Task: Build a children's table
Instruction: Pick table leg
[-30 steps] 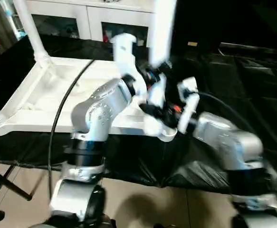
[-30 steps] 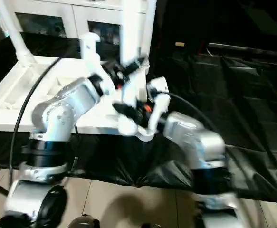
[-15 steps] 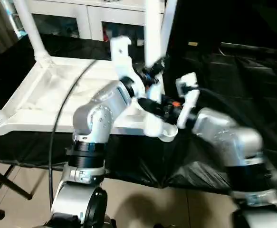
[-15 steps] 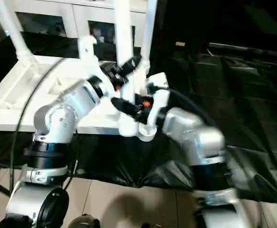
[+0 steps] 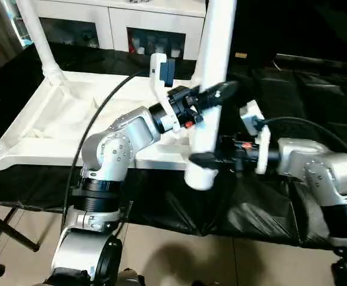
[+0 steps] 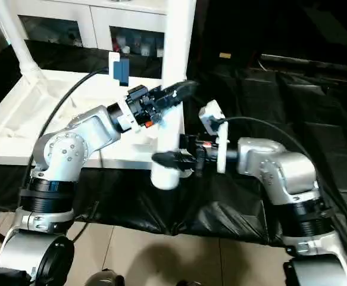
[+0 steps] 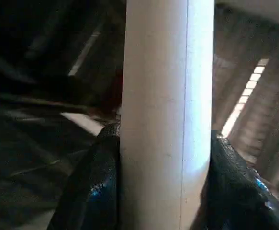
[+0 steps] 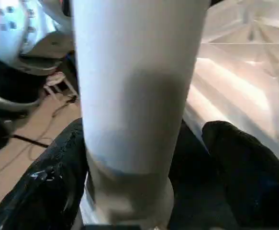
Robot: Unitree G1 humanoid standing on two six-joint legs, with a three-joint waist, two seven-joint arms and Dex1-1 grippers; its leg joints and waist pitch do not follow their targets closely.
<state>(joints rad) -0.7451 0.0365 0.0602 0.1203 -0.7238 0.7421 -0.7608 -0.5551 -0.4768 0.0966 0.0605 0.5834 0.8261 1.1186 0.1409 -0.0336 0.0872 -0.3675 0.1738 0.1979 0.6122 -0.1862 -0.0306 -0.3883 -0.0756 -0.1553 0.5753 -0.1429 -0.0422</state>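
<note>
A white leg (image 5: 212, 89) stands nearly upright at the near right corner of the upturned white table (image 5: 60, 119), its thick lower end hanging just off the near edge, over the black cloth (image 5: 292, 89). The left hand (image 5: 212, 95) is clamped round it higher up, both black fingers (image 7: 94, 191) pressed to its sides. The right hand (image 5: 206, 158) sits lower, near the leg's base, one finger against the leg and the other standing off a little. Two more legs (image 5: 39, 39) rise from the table's left corners. Far behind stands a white cabinet (image 5: 113, 21).
</note>
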